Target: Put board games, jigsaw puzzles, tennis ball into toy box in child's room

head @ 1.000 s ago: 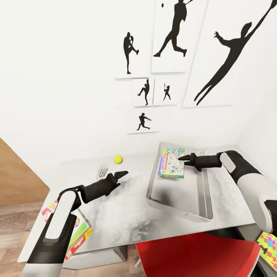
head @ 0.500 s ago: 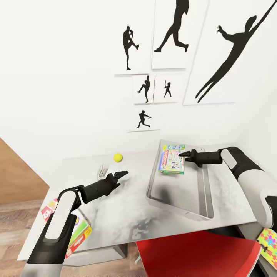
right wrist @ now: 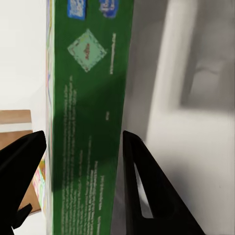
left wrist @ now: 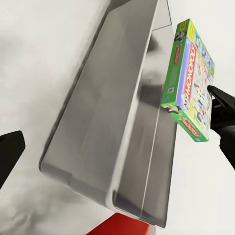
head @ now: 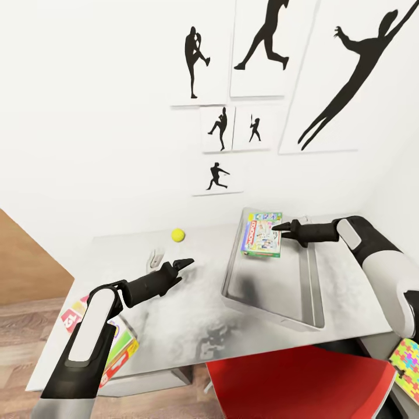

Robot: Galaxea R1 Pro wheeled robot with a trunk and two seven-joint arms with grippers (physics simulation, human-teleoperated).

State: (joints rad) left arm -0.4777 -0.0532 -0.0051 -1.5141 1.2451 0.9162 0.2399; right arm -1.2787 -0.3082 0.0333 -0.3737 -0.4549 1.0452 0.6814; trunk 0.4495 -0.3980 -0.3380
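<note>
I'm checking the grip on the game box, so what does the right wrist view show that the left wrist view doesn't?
Right wrist view: the board game's dark green side between the right gripper's two black fingers, both close against it.

Left wrist view: the board game's printed cover, held above the toy box, the grey table, and a left fingertip.

Both: the green box, the right gripper and the toy box's grey interior.

Right arm: extended forward and inward, right gripper [head: 283, 227] clamped on green board game [head: 262, 234], fingers [right wrist: 147, 191] on either face, box held aloft. Left arm: reaching forward, left gripper [head: 184, 265] unladen, fingertips wide apart, hovering low.
</note>
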